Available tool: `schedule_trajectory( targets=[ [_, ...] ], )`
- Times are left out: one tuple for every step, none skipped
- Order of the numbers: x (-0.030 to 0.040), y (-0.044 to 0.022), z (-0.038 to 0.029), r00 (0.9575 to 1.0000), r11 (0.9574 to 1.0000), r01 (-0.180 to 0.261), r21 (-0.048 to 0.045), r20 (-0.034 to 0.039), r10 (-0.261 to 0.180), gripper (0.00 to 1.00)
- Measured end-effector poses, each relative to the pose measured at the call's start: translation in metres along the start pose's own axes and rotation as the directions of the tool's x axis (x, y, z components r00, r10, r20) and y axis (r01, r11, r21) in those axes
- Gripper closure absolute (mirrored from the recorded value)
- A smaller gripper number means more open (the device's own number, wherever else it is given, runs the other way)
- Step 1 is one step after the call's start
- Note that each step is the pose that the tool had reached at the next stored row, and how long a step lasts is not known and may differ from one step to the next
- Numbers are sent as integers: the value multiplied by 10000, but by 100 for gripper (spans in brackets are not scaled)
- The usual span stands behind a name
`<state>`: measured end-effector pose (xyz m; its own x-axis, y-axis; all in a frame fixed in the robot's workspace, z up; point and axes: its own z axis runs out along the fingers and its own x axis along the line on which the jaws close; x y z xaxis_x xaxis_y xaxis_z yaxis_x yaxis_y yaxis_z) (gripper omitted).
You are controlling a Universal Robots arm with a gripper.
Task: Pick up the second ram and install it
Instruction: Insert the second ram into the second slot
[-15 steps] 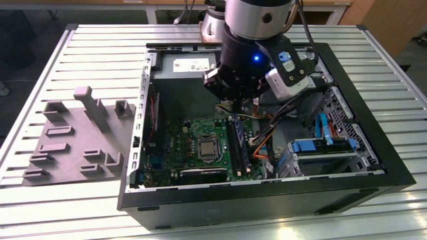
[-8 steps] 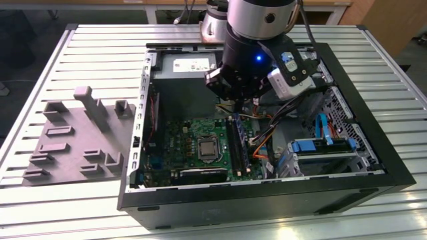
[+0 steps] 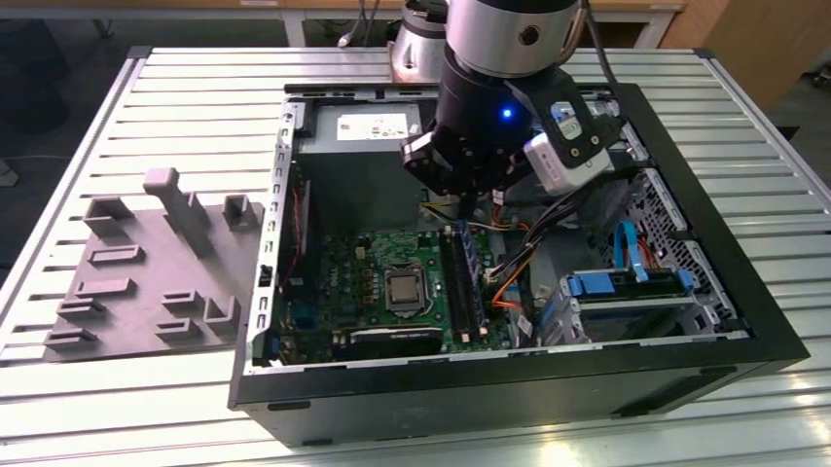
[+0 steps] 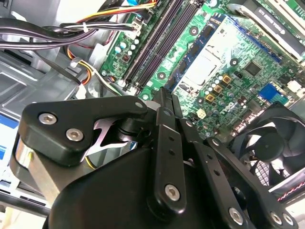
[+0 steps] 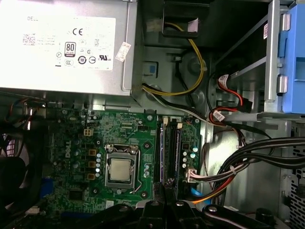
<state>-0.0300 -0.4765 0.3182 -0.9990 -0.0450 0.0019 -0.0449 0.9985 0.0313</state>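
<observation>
My gripper (image 3: 457, 201) hangs inside the open computer case (image 3: 727, 321), just above the far end of the long black memory slots (image 3: 461, 282). In the second wrist view its black fingers (image 4: 164, 138) are pressed together on the end of the second ram (image 4: 165, 95), a broad blue board with a white label, which pokes out beyond the tips toward the green motherboard (image 4: 228, 62). The first wrist view shows the fingertips (image 5: 157, 206) right over the near end of the slots (image 5: 169, 143). Most of the ram is clear of the fingers.
A grey fixture block (image 3: 143, 282) with upright posts sits outside the case at the exterior view's left. Inside are the power supply (image 5: 62, 43), the processor socket (image 5: 119, 169), a fan (image 4: 271, 143), cable bundles (image 5: 248, 157) and a blue drive bay (image 3: 624, 287) beside the slots.
</observation>
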Motion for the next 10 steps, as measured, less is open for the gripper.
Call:
schedule_trajectory(
  targets=[
    [-9,0,0,10000,10000,-12,0,0,12,88],
    [-10,0,0,10000,10000,-15,0,1,15,88],
    [-12,0,1,10000,10000,-19,0,1,19,88],
    [-13,0,2,10000,10000,-23,1,1,23,88],
    [-14,0,3,10000,10000,-27,0,1,27,88],
    [-15,0,4,10000,10000,-31,1,0,31,88],
    [-16,-1,8,10000,10000,-35,0,1,35,88],
    [-16,-1,10,10000,10000,-38,0,1,38,88],
    [-16,-1,14,10000,10000,-41,0,2,41,88],
    [-16,-1,18,10000,10000,-44,-1,2,44,88]
  ],
)
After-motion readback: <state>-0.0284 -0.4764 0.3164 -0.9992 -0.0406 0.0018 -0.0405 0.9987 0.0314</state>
